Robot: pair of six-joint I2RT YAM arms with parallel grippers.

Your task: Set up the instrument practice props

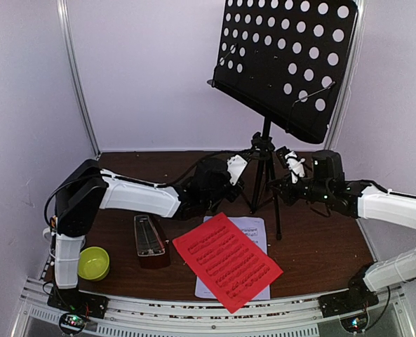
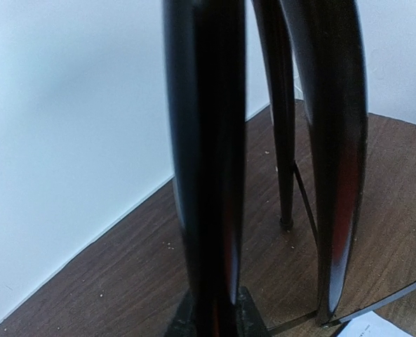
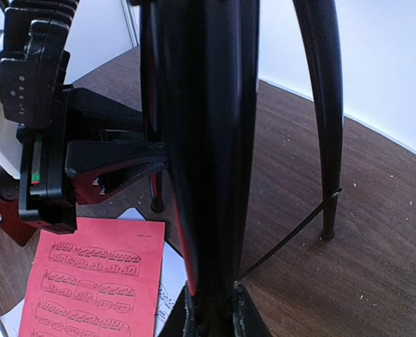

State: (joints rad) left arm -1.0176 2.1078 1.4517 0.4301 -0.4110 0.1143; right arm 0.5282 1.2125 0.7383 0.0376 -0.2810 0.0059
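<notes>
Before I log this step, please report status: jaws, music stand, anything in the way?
Left jaws, right jaws: shut on music stand. Stand upright, desk bare. Red sheet over white sheet on table, near stand feet.

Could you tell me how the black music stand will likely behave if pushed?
The music stand likely tips easily: its broad desk sits high on a slim pole over thin legs. It looks rigid, so it should move as one piece. Its glossy legs might slip in a grip.
</notes>
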